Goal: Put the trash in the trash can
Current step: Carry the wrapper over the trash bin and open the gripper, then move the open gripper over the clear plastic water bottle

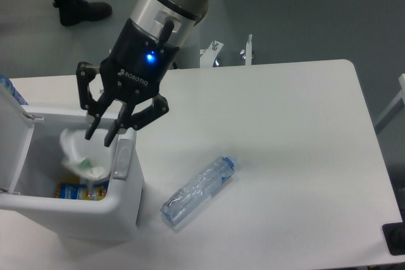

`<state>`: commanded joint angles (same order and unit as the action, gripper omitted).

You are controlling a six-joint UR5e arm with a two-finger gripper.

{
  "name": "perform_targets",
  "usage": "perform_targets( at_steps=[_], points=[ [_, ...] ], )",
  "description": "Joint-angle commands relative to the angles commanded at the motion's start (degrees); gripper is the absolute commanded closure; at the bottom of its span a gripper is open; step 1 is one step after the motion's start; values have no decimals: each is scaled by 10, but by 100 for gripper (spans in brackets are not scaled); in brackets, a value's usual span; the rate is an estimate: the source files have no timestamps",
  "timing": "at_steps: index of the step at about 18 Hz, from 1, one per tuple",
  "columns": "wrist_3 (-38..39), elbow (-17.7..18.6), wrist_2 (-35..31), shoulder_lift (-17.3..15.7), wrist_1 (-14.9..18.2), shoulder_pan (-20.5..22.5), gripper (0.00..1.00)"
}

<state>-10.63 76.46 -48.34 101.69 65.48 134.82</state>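
Gripper (101,135) hangs over the open trash can (123,203), its two black fingers spread apart and holding nothing, tips pointing down toward 7 o'clock. Nearest the camera, the crushed bottle (197,191) lies on the white table (297,156), at 4 o'clock from the gripper and just beside the can's right wall. Inside the can, the white paper wad (79,155) sits under the fingertips, with a yellow-and-blue packet (76,191) below it. Farther back, the arm (169,1) slants up toward 1 o'clock.
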Motion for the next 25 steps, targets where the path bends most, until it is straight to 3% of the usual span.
perform_targets(
  at_steps=[8, 12, 18, 25],
  points=[
    [0, 0, -1, 18, -34, 96, 0],
    [0, 0, -2, 49, -72, 120, 0],
    [-1, -6, -54, 107, -101, 132, 0],
    [-69, 1, -58, 145, -102, 128, 0]
  ],
)
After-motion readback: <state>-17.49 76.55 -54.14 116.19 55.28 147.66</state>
